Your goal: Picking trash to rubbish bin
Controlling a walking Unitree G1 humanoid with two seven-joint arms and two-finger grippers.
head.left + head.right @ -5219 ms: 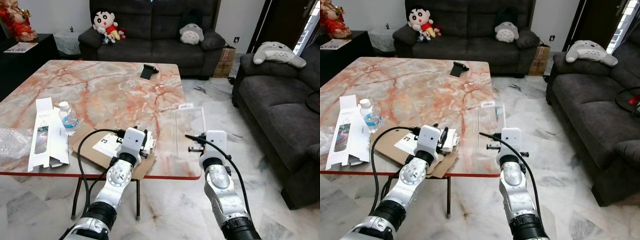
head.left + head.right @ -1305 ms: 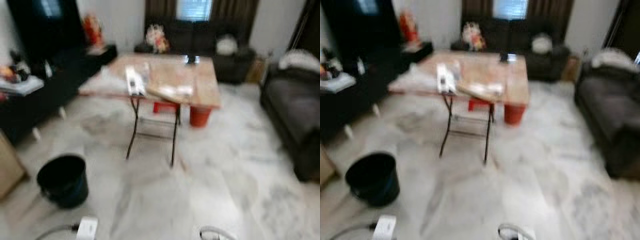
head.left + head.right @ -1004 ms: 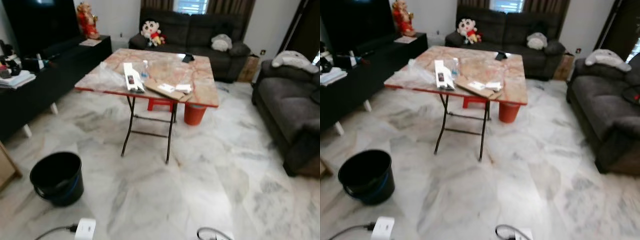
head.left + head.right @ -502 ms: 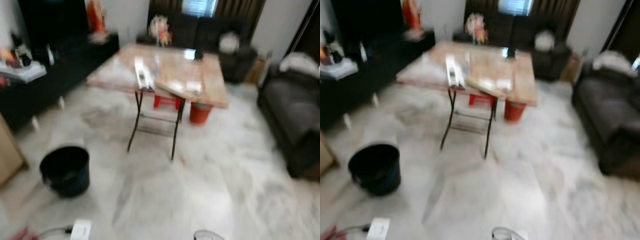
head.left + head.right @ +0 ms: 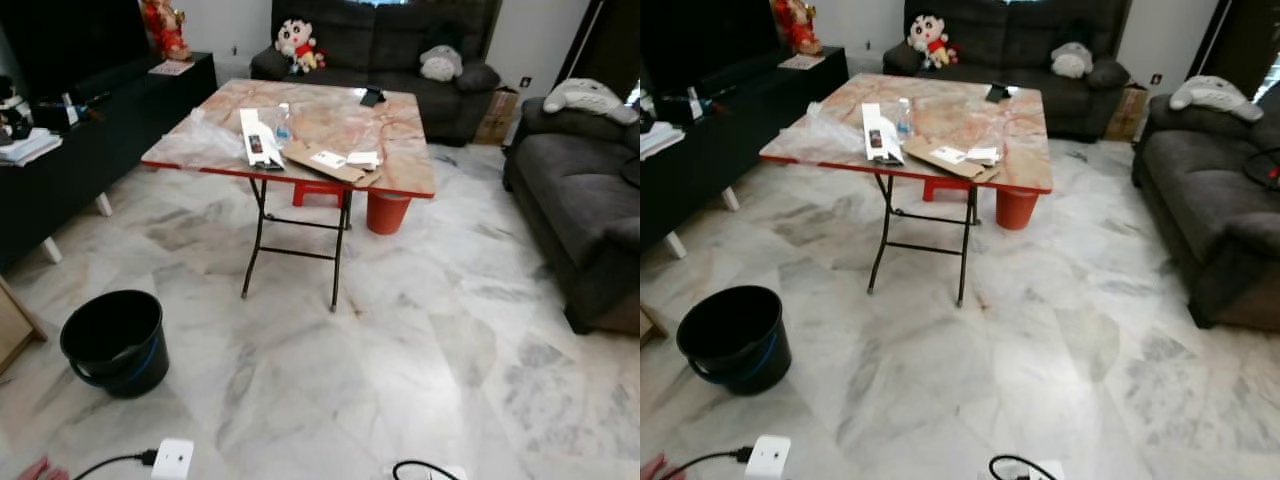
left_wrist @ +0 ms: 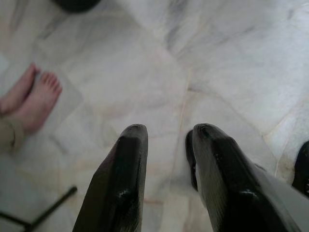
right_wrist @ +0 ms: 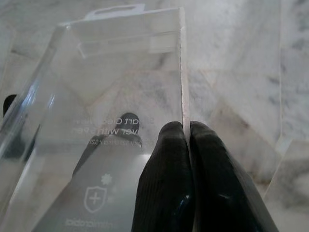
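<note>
My right gripper (image 7: 183,126) is shut on the edge of a clear plastic package (image 7: 120,87), held low over the marble floor. The left gripper (image 6: 169,133) hangs open above the floor with nothing between its fingers. A black rubbish bin (image 5: 113,340) stands on the floor at my lower left. Ahead, the folding marble-top table (image 5: 330,115) carries a flat piece of cardboard (image 5: 322,165), a white box (image 5: 254,141), a water bottle (image 5: 283,120) and crumpled clear plastic (image 5: 195,140).
A red bucket (image 5: 386,212) sits under the table's far side. Dark sofas stand behind the table and along the right (image 5: 585,200). A black cabinet (image 5: 70,130) lines the left. A person's bare feet (image 6: 31,99) are close by my left gripper.
I stood at the table with both grippers over it; now I am well back from it, the bin at my lower left. The right gripper holds the clear package.
</note>
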